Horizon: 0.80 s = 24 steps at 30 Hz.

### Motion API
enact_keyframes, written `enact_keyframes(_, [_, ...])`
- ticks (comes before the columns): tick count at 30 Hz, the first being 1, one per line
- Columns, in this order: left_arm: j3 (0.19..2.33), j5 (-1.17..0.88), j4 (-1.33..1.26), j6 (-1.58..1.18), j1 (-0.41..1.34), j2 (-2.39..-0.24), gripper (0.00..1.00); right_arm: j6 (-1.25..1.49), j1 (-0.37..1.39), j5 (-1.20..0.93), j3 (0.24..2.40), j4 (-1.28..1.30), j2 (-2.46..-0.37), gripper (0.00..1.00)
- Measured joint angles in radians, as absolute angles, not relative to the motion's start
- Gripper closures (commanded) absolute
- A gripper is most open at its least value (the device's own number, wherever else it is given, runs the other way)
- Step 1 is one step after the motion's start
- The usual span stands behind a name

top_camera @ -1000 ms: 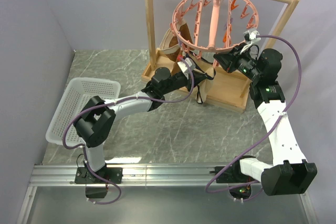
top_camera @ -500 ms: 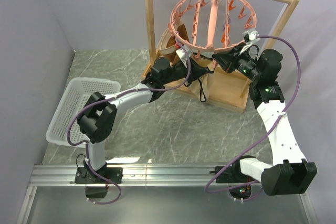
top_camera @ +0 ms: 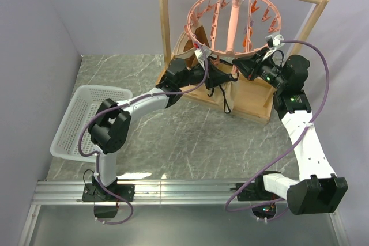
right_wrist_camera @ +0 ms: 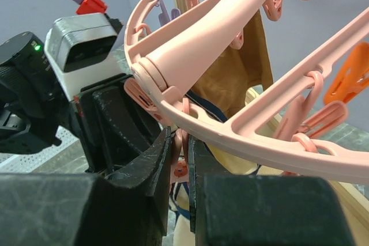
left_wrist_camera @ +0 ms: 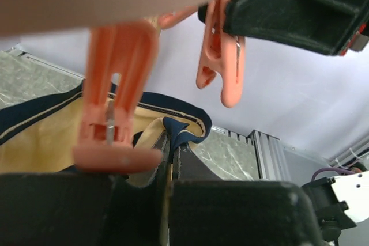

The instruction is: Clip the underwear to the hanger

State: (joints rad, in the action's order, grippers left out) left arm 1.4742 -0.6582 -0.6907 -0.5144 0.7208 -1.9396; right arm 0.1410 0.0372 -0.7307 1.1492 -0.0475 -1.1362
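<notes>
Two arms are up at the rack, both working under the near rim of the one hanger [top_camera: 232,21]. It hangs by its hook from the top bar of the wooden rack [top_camera: 165,21].

Your left gripper [left_wrist_camera: 171,151]: fingers pressed together, pinching the dark-trimmed edge of the underwear [left_wrist_camera: 40,148]. The tan cloth is lifted off the table [top_camera: 190,142] and held just below the ring. From above, its black trim dangles in loops under the gripper.

Your right gripper [right_wrist_camera: 180,142]: fingers nearly together, squeezing one clip peg [right_wrist_camera: 180,170] on the ring's lower rim. In the left wrist view, a peg's lower end pokes down out of the right gripper's black body. It sits above and to the right of the cloth and hangs clear of it.

Pegs close to the cloth, counted in the left wrist view: two. The second peg [left_wrist_camera: 115,102] hangs straight over the tan fabric with its foot in front of it. You cannot tell from here whether it touches.

Garments, counted: two. Besides the underwear, one brown garment [right_wrist_camera: 230,79] hangs from the ring's left side.

In the right wrist view, one orange peg [right_wrist_camera: 351,76] shows among the pink ones at the right edge.

One white basket [top_camera: 72,122] stands on the table, well left of the rack, beside your left arm's elbow.
</notes>
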Motion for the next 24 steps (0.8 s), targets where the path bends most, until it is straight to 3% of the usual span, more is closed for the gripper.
enact_keyframes(24, [1.558,-0.786,-0.775,-0.676,0.699,-1.986,1.0,0.141,0.037,-0.757,1.144,-0.07,-1.142,1.0])
